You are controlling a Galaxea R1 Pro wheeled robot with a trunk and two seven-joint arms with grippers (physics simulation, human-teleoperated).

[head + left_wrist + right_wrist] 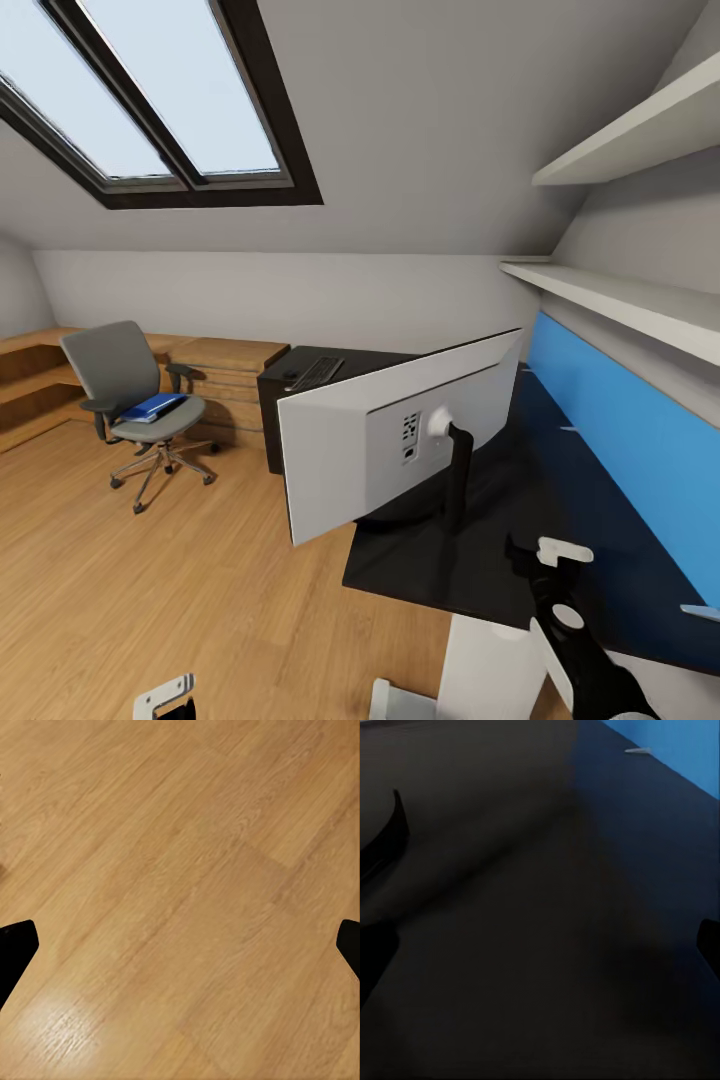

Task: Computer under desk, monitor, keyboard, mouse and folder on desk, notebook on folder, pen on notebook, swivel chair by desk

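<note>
The white monitor (400, 440) stands on the black desk (600, 520) with its back toward me. A dark keyboard (315, 373) lies on a black block (275, 410) at the desk's far end. Out on the wooden floor to the left, a grey swivel chair (135, 400) carries the blue folder (155, 405) on its seat. My right gripper (545, 555) (540, 945) hovers open just above the desk near the monitor's stand. My left gripper (165, 695) (180, 945) hangs open over bare floor. Mouse, notebook and pen are not recognisable.
A blue panel (630, 420) backs the desk, with two white shelves (620, 300) above it. Small pale items (700, 612) (639, 751) lie near the panel. Wooden shelves and drawers run along the far wall under a skylight (150, 90). Open floor (150, 580) lies between me and the chair.
</note>
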